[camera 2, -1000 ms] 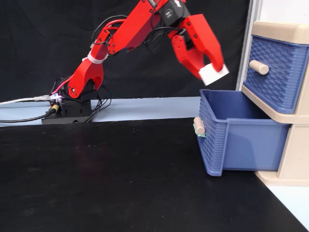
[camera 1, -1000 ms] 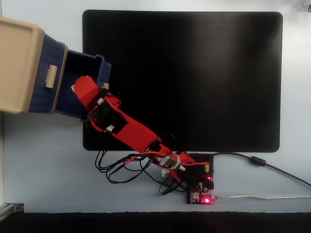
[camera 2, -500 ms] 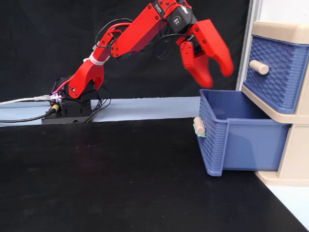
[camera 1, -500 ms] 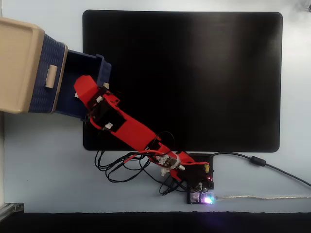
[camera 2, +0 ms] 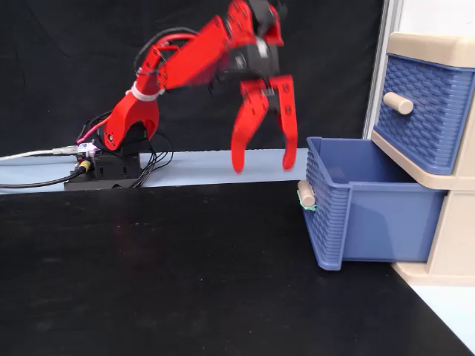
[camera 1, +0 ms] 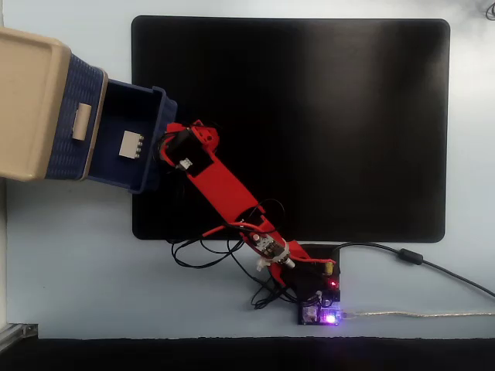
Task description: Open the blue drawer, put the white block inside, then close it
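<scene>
The blue drawer (camera 1: 131,100) (camera 2: 371,215) stands pulled out of the beige cabinet (camera 1: 31,100), with its beige handle (camera 2: 306,194) facing the arm. In a fixed view from above, the white block (camera 1: 130,144) lies on the drawer's floor near the front wall. From the side, the drawer wall hides the block. My red gripper (camera 2: 263,165) (camera 1: 172,143) hangs open just outside the drawer's front, fingers pointing down, with nothing between them. It is apart from the drawer and above the mat.
The upper blue drawer (camera 2: 423,111) is shut, with its handle (camera 1: 80,122) sticking out. A black mat (camera 1: 309,124) covers most of the table. The arm's base, control board (camera 1: 321,305) and cables (camera 1: 418,263) sit at the mat's edge.
</scene>
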Motion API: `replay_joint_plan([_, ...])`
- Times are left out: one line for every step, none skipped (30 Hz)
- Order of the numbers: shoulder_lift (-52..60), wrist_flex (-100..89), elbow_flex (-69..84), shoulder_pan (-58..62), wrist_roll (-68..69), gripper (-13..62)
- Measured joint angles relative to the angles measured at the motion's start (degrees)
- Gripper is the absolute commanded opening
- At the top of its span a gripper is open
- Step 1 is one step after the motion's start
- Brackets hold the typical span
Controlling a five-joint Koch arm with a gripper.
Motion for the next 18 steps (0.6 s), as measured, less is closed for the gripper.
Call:
replay_joint_plan([-1.1, -0.7, 0.0, -0.2, 0.0, 34.1])
replay_joint_plan([-1.7, -1.0, 0.0, -0.3, 0.0, 34.1])
replay_joint_plan([-2.1, -1.5, 0.0, -0.7, 0.0, 34.1])
replay_joint_plan([-2.6, -2.0, 0.0, -1.4, 0.0, 34.1])
replay_joint_plan([-3.0, -2.5, 0.0, -2.3, 0.0, 34.1])
replay_joint_plan([-3.2, -3.3, 0.0, -3.3, 0.0, 34.1])
replay_joint_plan([-3.3, -4.0, 0.0, -4.4, 0.1, 34.1])
replay_joint_plan([-3.3, -4.4, 0.0, -5.6, 0.1, 34.1])
replay_joint_plan([-3.2, -4.8, 0.0, -6.2, 0.2, 34.1])
replay_joint_plan([-3.2, -6.2, 0.0, -6.8, 0.3, 34.1])
replay_joint_plan([-3.3, -7.3, 0.1, -7.4, 0.4, 34.1])
replay_joint_plan([-3.3, -8.5, 0.1, -8.2, 0.6, 34.2])
replay_joint_plan([-3.4, -9.9, 0.1, -9.1, 0.9, 34.3])
replay_joint_plan([-3.7, -11.7, 0.1, -10.0, 1.2, 34.3])
replay_joint_plan([-4.2, -13.8, 0.1, -10.6, 1.8, 34.3])
replay_joint_plan([-4.8, -16.3, 0.0, -11.3, 2.3, 34.3])
replay_joint_plan([-5.6, -19.2, 0.1, -12.2, 2.6, 34.3])
replay_joint_plan([-6.5, -22.0, 0.1, -12.7, 2.8, 34.3])
